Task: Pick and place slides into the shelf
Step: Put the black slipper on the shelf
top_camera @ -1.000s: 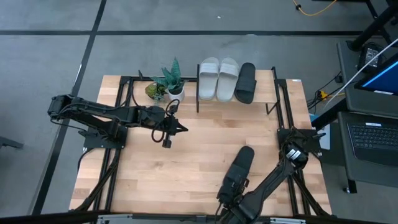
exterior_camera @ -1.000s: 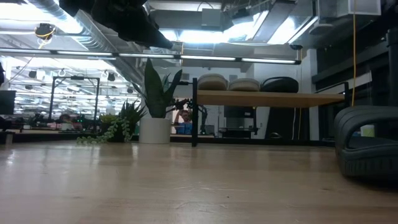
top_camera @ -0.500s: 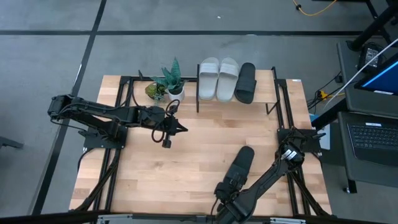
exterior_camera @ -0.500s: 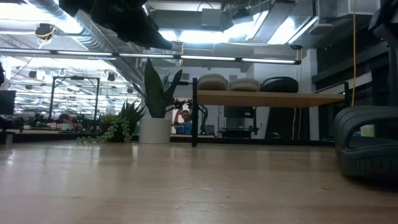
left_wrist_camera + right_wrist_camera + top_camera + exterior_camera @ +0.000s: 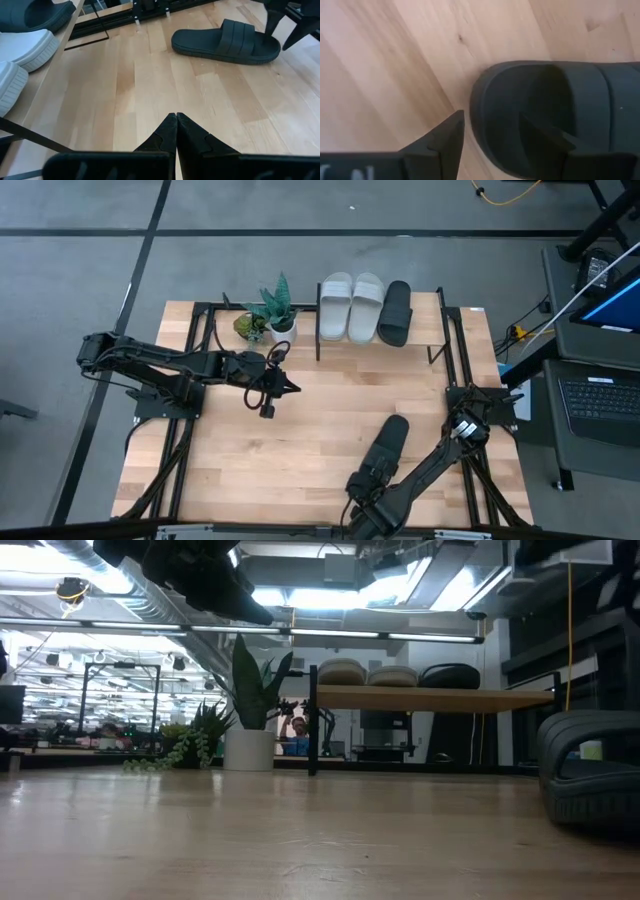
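Right now the loose black slide (image 5: 385,450) lies flat on the desk (image 5: 300,440) toward the near right corner, its long axis running on a slant from the near edge up toward the far right corner. Over on the shelf (image 5: 430,320) at the far edge, three slides sit side by side: two pale slides (image 5: 352,306) and one black slide (image 5: 396,311), all lying with their long axes across the shelf's depth, front to back.

The right gripper (image 5: 492,137) is down low at the near end of the loose slide, fingers spread, one finger (image 5: 445,142) beside the slide's rounded end over bare wood and the other above the footbed. It grasps nothing. From overhead the right arm reaches in from the desk's right edge and folds back toward the near edge.

The left gripper (image 5: 176,131) hangs above the middle-left of the desk, fingers clenched tip to tip with nothing between them, the arm stretched level from the left edge. Its wrist view catches what the overhead one cannot: the loose slide side-on, strap arched up, with the right gripper's fingers just past it. The low view shows the shelf's wooden board (image 5: 430,697) raised on black uprights, slides on top, and potted plants (image 5: 250,710) beside it.
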Controlling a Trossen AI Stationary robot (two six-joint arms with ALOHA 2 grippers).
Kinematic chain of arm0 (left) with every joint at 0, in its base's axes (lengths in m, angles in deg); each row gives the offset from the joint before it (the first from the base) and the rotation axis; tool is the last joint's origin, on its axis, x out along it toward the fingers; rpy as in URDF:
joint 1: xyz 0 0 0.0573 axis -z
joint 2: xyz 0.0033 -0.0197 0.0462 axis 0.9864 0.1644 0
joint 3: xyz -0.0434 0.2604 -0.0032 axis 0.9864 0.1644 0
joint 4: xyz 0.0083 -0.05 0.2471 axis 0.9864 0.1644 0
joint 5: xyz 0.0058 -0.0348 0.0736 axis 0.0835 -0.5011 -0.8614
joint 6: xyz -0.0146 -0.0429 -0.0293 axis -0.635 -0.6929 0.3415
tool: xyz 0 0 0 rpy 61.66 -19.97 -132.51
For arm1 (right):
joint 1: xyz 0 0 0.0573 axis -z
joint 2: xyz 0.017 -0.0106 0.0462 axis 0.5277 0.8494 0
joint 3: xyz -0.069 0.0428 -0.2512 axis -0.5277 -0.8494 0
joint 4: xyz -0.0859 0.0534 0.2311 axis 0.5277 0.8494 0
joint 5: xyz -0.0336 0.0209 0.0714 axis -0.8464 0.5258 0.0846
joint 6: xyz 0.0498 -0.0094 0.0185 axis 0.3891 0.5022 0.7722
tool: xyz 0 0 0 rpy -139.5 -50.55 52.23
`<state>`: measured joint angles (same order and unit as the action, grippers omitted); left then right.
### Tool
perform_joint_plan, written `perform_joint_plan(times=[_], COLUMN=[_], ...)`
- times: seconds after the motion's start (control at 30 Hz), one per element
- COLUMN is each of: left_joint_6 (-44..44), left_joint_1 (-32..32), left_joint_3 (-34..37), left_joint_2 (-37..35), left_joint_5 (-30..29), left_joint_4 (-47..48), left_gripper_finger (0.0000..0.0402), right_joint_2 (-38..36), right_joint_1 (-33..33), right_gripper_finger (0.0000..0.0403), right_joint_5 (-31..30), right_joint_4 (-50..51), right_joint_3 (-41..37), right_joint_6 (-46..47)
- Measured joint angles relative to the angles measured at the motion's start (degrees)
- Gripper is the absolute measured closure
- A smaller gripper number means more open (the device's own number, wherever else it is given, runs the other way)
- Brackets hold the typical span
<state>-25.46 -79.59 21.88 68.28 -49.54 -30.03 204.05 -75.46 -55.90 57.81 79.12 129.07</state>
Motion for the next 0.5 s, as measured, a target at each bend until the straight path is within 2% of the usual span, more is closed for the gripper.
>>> perform_joint_plan(times=[0.37,0.5], left_joint_6=[-0.03,-0.03], left_joint_1=[-0.01,-0.01], left_joint_3=[0.0,0.0], left_joint_2=[0.01,0.01], left_joint_5=[0.0,0.0], left_joint_4=[0.22,0.23], left_gripper_finger=[0.0401,0.0401], right_joint_2=[0.04,0.04], right_joint_1=[-0.02,-0.02], right_gripper_finger=[0.0218,0.0248], right_joint_5=[-0.06,0.15], right_joint_4=[-0.95,-0.98], right_joint_3=[-2.33,-2.33], right_joint_6=[1.4,1.38])
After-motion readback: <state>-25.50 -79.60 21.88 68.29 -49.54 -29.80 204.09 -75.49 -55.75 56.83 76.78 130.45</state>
